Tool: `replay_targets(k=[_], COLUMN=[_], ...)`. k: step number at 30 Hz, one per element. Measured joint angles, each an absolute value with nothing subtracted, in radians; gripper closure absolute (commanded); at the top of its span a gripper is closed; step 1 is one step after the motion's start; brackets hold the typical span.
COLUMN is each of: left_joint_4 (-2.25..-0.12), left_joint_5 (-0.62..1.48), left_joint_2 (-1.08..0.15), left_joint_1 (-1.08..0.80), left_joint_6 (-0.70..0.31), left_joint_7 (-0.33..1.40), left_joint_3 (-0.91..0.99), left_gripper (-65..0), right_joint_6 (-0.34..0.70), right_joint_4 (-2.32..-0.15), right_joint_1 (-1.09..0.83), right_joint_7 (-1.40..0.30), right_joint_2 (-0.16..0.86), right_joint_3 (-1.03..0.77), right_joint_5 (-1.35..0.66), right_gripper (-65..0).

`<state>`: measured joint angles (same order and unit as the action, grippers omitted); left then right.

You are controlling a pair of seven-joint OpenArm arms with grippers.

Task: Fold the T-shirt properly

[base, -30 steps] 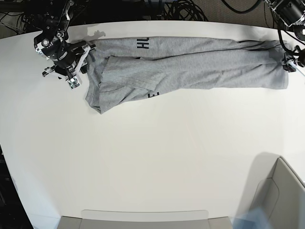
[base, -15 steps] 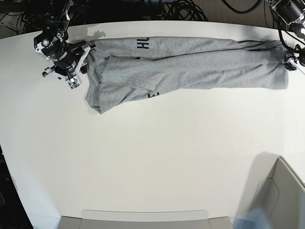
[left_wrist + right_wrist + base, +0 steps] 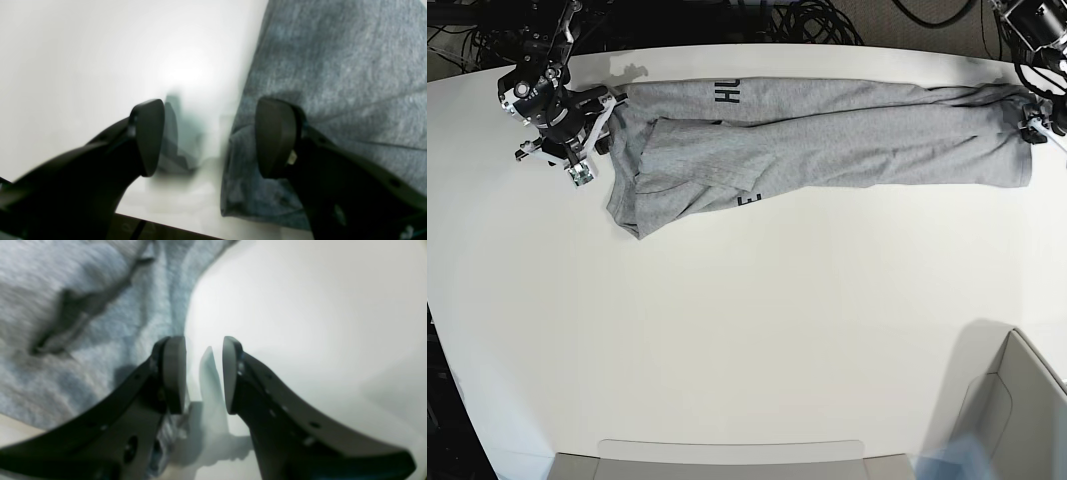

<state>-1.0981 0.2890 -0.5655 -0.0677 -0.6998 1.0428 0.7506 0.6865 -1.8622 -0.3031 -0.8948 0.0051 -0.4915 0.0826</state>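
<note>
Stretching across the top of the frame, the T-shirt [image 3: 827, 135] lies as a long grey band on the white bench [image 3: 747, 340], lettering peeking out at its upper and lower edges. Over at upper left the right gripper [image 3: 577, 135] sits at the shirt's bunched end; its wrist view shows the jaws part-way apart with only bare bench between them, cloth just beside one finger, nothing held. At the far right edge the left gripper [image 3: 210, 136] stands with jaws wide, one finger over the cloth [image 3: 333, 66], the other over bare bench, straddling the hem but gripping nothing.

Looks like both ends are being lined up for the next fold. To do it cleanly, each gripper wants to drop onto a corner and pinch every layer together, not just the top one. That left end is rumpled and skewed, so it may want smoothing flat first. Lift both ends level and carry them together, or the band will twist.
</note>
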Motion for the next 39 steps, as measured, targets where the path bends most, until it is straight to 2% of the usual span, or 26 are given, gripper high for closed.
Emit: replay_targets(k=[4, 11, 16, 18, 20, 22, 28, 34, 39], left_joint_4=[-1.076, -1.074, -1.073, -1.073, -1.065, -1.047, -0.834, -0.733, -0.732], left_joint_5=[0.290, 0.505, 0.608, 0.611, 0.617, 0.637, 0.682, 0.641, 0.625], left_joint_2=[-0.568, -0.619, -0.649, -0.652, -0.652, -0.661, -0.739, -0.740, -0.737], left_joint_1=[-0.044, -0.096, -0.137, -0.142, -0.142, -0.141, -0.038, -0.006, -0.002], left_joint_6=[-0.700, -0.690, -0.684, -0.685, -0.691, -0.697, -0.764, -0.761, -0.753], left_joint_7=[1.048, 1.031, 0.957, 0.939, 0.939, 0.919, 0.941, 0.836, 0.880], left_joint_3=[0.738, 0.610, 0.472, 0.445, 0.438, 0.406, 0.270, 0.335, 0.410], left_gripper=[-42.4, -40.2, -34.1, -27.8, -15.4, 0.0, 0.0, 0.0, 0.0], right_joint_6=[0.686, 0.686, 0.686, 0.686, 0.687, 0.686, 0.686, 0.686, 0.686], right_joint_4=[-1.862, -1.862, -1.862, -1.862, -1.862, -1.862, -1.861, -1.861, -1.861], right_joint_1=[-0.302, -0.302, -0.302, -0.302, -0.302, -0.302, -0.307, -0.305, -0.304], right_joint_7=[-0.894, -0.894, -0.894, -0.894, -0.894, -0.894, -0.894, -0.894, -0.894], right_joint_2=[0.005, 0.006, 0.005, 0.005, 0.005, 0.005, 0.005, 0.005, 0.005], right_joint_3=[-0.492, -0.492, -0.492, -0.492, -0.492, -0.492, -0.492, -0.492, -0.492], right_joint_5=[0.082, 0.080, 0.080, 0.079, 0.079, 0.079, 0.080, 0.079, 0.079], right_gripper=[-19.1, -19.1, -19.1, -19.1, -19.1, -19.1, -19.1, -19.1, -19.1])
